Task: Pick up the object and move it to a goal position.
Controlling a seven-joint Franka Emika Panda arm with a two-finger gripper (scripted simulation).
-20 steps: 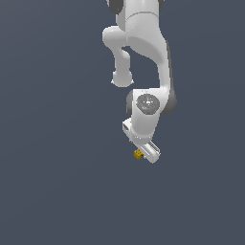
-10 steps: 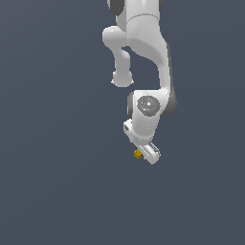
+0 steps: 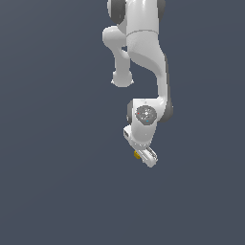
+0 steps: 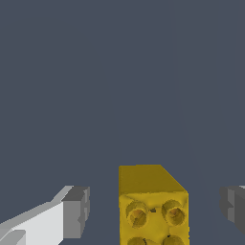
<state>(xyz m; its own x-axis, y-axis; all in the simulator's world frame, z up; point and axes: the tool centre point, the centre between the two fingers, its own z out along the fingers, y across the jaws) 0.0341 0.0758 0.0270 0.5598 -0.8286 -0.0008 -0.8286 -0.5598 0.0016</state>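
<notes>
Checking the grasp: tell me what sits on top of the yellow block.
Round studs top the yellow block, four partly visible, the rest cut off by the frame. Nothing else rests on it; the tool straddles it, fingers apart from its sides.

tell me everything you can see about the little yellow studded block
The yellow studded block is mustard-yellow and box-shaped, with round studs on the face toward the wrist camera; two show fully, two more are cut off by the frame edge. Its surface looks matte, like plastic. It sits between the open pincer fingers, with clear gaps on both sides, so neither finger touches it. In the exterior view it is a tiny yellow speck beside the pincer's tip. What it rests on cannot be told.
</notes>
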